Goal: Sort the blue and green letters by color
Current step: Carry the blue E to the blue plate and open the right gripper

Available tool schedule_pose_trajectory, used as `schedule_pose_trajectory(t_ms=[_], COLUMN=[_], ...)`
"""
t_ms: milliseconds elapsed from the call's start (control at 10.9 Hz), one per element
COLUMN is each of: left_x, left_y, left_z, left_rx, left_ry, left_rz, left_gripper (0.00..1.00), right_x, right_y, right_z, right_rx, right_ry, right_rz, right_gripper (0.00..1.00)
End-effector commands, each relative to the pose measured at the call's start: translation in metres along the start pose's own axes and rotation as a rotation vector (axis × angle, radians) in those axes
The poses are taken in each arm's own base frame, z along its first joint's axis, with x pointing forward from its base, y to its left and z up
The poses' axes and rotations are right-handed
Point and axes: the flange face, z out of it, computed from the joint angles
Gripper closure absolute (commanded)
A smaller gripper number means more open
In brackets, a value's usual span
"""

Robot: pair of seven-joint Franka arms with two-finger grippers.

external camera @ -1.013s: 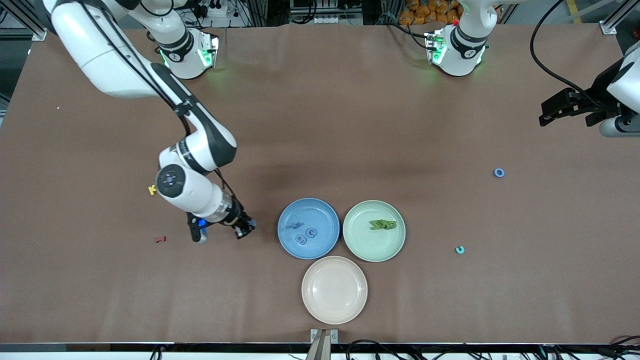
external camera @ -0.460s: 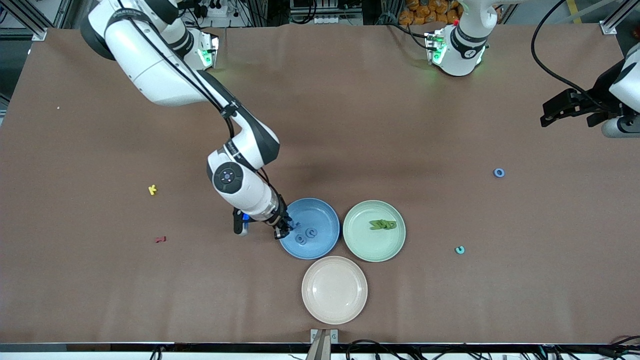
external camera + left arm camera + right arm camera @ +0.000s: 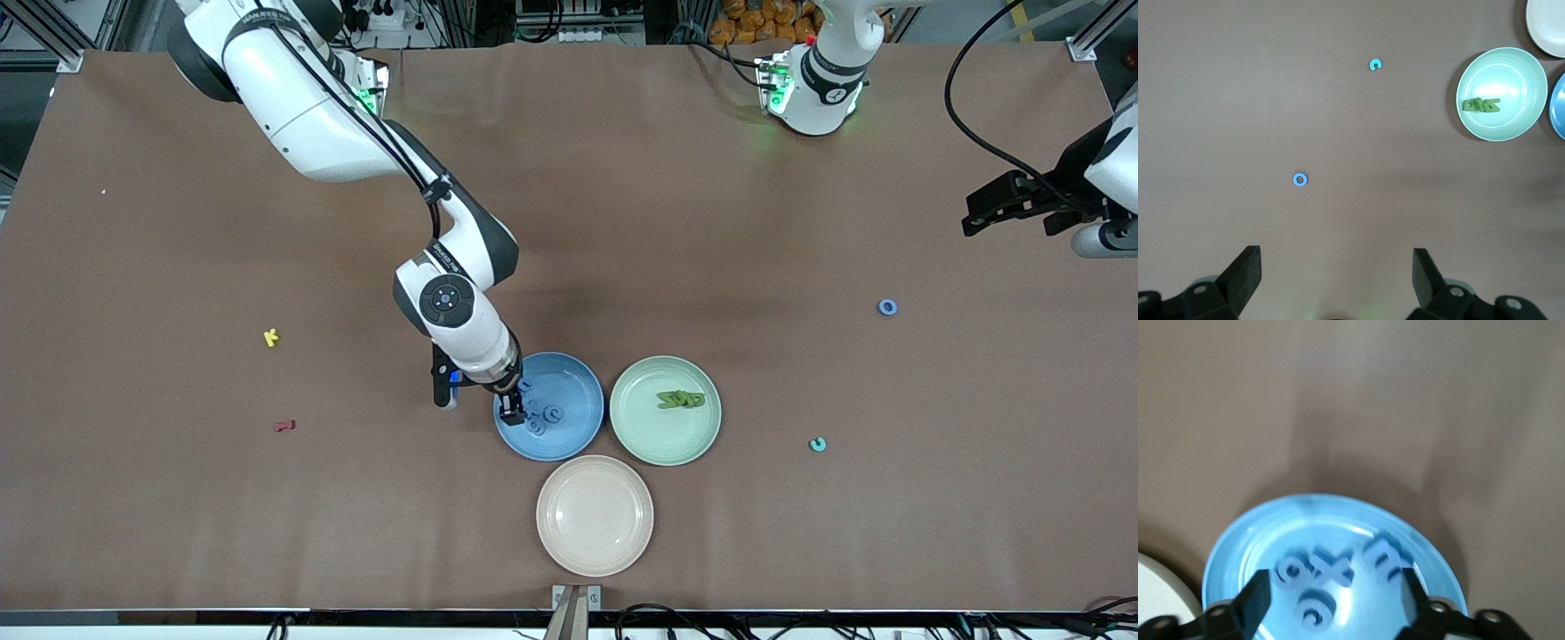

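1. Left pincer (image 3: 1337,283) sits along the bottom edge of the frame, its two dark fingers (image 3: 1243,277) spread wide with nothing between them, just bare brown worktop (image 3: 1271,100).
2. A little blue ring letter (image 3: 1300,179) lies a bit left of center, all alone.
3. A teal C letter (image 3: 1375,65) is up top, near the middle.
4. Pale green plate (image 3: 1501,93) in the upper right, with a clump of green letters (image 3: 1480,105) inside it.
5. A slice of a blue plate (image 3: 1558,107) pokes in at the right edge, and a cream plate (image 3: 1546,27) is cut off in the top right corner.
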Motion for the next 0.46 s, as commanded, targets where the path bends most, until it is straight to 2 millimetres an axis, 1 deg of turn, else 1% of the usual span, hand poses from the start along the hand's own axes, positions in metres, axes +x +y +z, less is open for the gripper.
schedule_pose_trajectory(t_ms=[0, 184, 276, 368], left_x=[0.003, 0.004, 0.005, 0.004], left_y=[-0.001, -0.003, -0.003, -0.003], left_z=[-0.002, -0.002, -0.002, -0.003], left_rx=[-0.017, -0.013, -0.012, -0.012], left_ry=[0.017, 0.022, 0.028, 0.030], left_rz=[0.020, 0.017, 0.016, 0.018], left_gripper=[0.00, 0.00, 0.00, 0.00], right_x=[0.035, 0.091, 0.115, 0.131], right_y=[-0.001, 0.003, 0.010, 0.020], right_z=[-0.012, -0.025, -0.033, -0.048], right_rx=[-0.031, -0.123, -0.148, -0.166], right_ry=[0.090, 0.125, 0.130, 0.135], right_rz=[-0.164, -0.332, -0.396, -0.482], right_gripper=[0.00, 0.00, 0.00, 0.00])
